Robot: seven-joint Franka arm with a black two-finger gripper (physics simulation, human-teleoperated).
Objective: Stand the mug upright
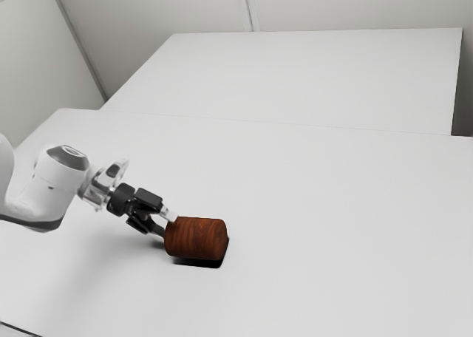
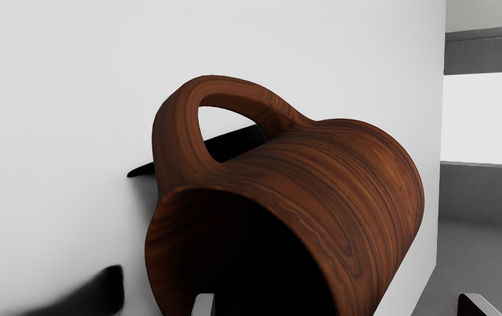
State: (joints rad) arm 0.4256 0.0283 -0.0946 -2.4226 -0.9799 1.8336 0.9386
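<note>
Our gripper (image 1: 165, 224) is spread wide with nothing clamped in it: one finger (image 2: 204, 306) stands at the mug's mouth, the other out past its side. Just ahead of us the brown wooden mug (image 1: 196, 238) lies on its side on the white table (image 1: 325, 226), mouth toward us, base toward the exterior view's right, its handle (image 2: 171, 131) sticking out sideways. Farther off we see another white surface (image 1: 295, 78), then the pale wall (image 1: 347, 4).

White, flat, smooth tabletop (image 1: 340, 219). Brown wood-grain cylindrical mug (image 1: 196, 238) with loop handle (image 2: 172, 131) lies on its side on it, open mouth toward the exterior view's left, dark shadow (image 1: 198, 263) beneath.
</note>
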